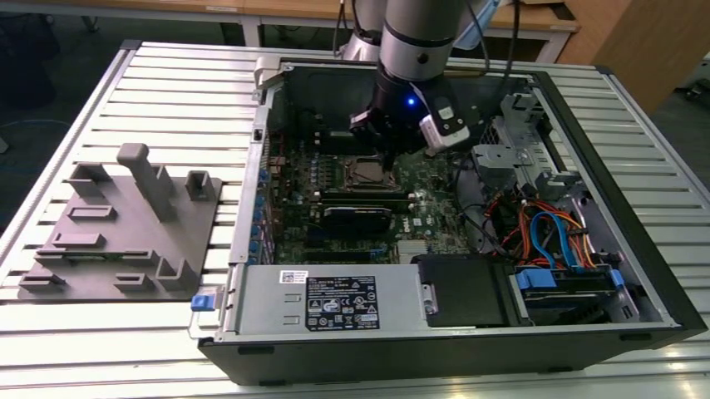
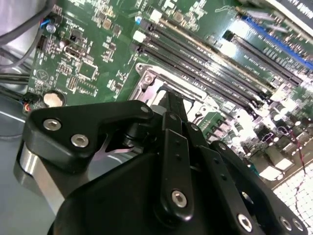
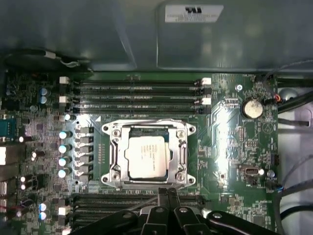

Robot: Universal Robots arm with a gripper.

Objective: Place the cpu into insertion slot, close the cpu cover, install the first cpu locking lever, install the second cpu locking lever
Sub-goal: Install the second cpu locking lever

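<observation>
The cpu (image 3: 149, 156), a flat square chip with a silver-grey top, lies in the insertion slot (image 1: 364, 173) on the green board. The silver cpu cover (image 3: 111, 147) lies flat around the chip, which shows through its cut-out centre. A thin wire lever (image 3: 142, 121) runs along one side of the cover. My gripper (image 3: 167, 191) hangs just beside the socket's edge, a little above the board, with its black fingers (image 2: 172, 105) pressed together and nothing between them. In the exterior view the gripper (image 1: 388, 156) stands inside the open computer case, right over the socket.
Long black memory slots (image 3: 139, 95) flank the socket on two sides. Case walls (image 1: 266, 125), a drive cage (image 1: 516, 133), coloured cables (image 1: 549, 233) and a labelled metal box (image 1: 332, 299) surround the board. A grey fixture plate (image 1: 111, 241) lies at the exterior view's left.
</observation>
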